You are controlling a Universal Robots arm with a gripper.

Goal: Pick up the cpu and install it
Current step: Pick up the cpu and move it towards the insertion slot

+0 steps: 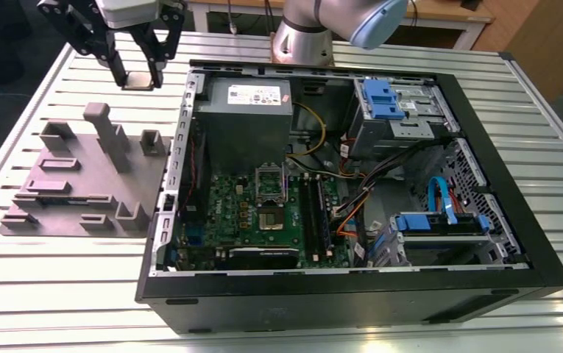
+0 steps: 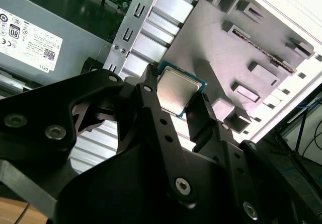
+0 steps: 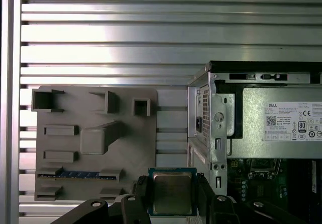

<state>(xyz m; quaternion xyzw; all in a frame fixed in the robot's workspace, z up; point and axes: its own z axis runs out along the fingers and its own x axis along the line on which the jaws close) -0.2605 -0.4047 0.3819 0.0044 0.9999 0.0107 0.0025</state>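
The cpu is a small square chip with a silvery metal top and a green rim, held flat between my black fingers. In the second wrist view the cpu sits clamped near the fingertips. My gripper hangs high above the slatted table at the exterior view's upper left, shut on the cpu, just outside the open computer case. The green motherboard with its metal socket frame lies inside the case, well away from the gripper.
A grey fixture block with raised posts and slots lies on the table left of the case, below the gripper. Inside the case are a grey power supply, blue drive brackets and loose cables. The robot's base stands behind the case.
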